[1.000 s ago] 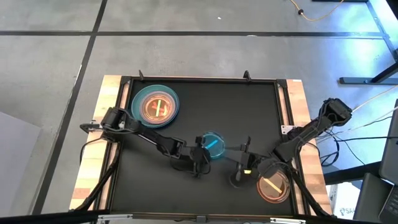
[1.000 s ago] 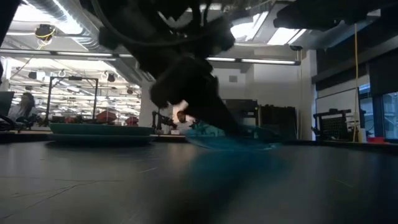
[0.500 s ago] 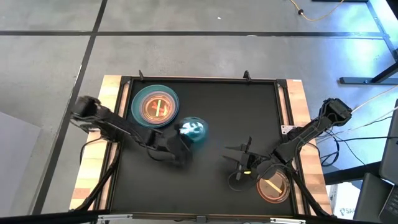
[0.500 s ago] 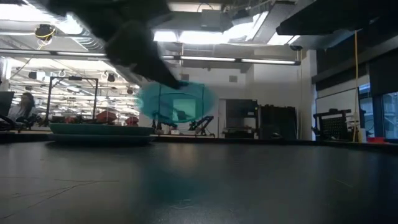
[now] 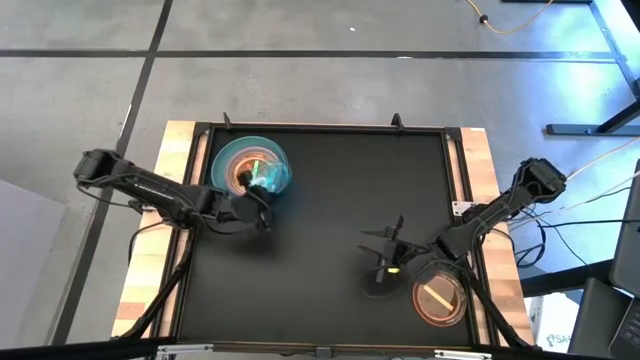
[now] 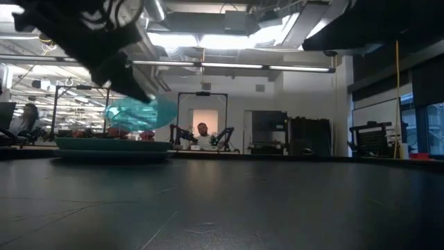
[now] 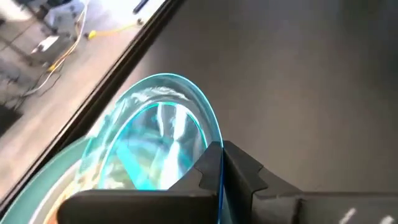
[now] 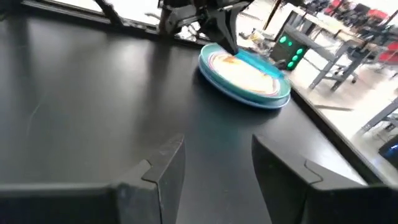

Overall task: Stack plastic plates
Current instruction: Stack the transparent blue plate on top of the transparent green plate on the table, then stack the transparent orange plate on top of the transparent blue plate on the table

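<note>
My left gripper (image 5: 257, 196) is shut on a small translucent blue plate (image 5: 271, 178) and holds it in the air over the stack of plates (image 5: 236, 168) at the table's far left. That stack is a large teal plate (image 6: 111, 146) with orange translucent plates inside it. In the left wrist view the blue plate (image 7: 155, 143) hangs above the teal plate's rim (image 7: 59, 183). My right gripper (image 8: 214, 165) is open and low over the table's near right, beside an orange plate (image 5: 441, 299) that lies flat on the table. My left gripper pinches the blue plate by its rim (image 7: 216, 149), at the edge nearest the table's near side. Both dark fingers show, one on each side of the rim. The plate is lifted clear and tilted above the stack (image 6: 132, 113).
Black mat (image 5: 340, 190) framed by wooden borders (image 5: 482, 160); its middle and far right lie bare. Beyond the far edge a person (image 6: 202, 132) sits at another robot station.
My left gripper has carried the blue plate from the table's middle toward the far left edge and upward, and now it hangs over the stack. The plate has gone from low over the mat to lifted clear and tilted. My right gripper has stayed near the orange plate.
</note>
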Tool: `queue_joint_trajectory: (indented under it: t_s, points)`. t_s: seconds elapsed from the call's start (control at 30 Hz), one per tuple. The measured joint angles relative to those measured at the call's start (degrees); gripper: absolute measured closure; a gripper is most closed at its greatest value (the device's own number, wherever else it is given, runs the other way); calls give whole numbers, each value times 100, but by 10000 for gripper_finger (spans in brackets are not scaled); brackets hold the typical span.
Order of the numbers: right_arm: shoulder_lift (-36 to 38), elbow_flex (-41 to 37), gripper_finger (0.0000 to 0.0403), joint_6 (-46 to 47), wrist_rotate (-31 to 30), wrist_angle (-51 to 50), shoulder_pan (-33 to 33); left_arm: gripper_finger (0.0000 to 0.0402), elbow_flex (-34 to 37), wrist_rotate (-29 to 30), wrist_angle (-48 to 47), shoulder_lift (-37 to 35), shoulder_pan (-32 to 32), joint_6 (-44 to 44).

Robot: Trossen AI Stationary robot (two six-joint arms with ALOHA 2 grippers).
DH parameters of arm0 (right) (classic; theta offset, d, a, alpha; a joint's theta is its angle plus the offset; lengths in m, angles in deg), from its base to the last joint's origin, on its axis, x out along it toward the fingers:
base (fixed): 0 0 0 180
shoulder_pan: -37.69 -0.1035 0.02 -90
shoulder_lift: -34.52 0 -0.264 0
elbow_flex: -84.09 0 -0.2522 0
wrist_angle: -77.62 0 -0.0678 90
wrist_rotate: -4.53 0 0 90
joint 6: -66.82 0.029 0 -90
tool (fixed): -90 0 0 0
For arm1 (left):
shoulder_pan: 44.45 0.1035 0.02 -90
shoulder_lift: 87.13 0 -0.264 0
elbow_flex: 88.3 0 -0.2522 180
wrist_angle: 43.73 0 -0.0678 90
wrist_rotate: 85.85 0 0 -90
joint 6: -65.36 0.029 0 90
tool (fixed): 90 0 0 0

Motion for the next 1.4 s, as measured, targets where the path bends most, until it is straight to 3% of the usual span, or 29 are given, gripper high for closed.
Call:
queue_joint_trajectory:
  t_s: [0.3, 0.5, 0.7, 0.83, 0.97, 1.07, 1.27, 1.4]
  points:
    - [-93, 0, 224, 118, 215, -43, 150, 383, 702, -17, 4, -59, 428, -114]
    - [-96, 0, 224, 149, 219, -58, 185, 335, 759, -87, 6, -59, 605, -116]
    - [-96, 0, 224, 116, 183, 17, 185, 274, 707, -755, 12, -57, 719, -373]
    - [-96, 0, 224, 188, 228, 17, 183, 262, 572, -1514, 429, -57, 644, -563]
    - [-96, 0, 224, 470, 738, 17, 175, 261, 568, -2473, 1562, -53, 342, -524]
    - [-96, 0, 224, 689, 1147, 14, 171, 261, 560, -2777, 2394, 68, -16, -409]
    - [-96, 30, 224, 1508, 2531, -165, 168, 261, 558, -2714, 3898, 744, -769, -78]
    - [-96, 432, 224, 2297, 3259, -1082, 102, 261, 558, -2704, 4839, 1403, -991, 57]
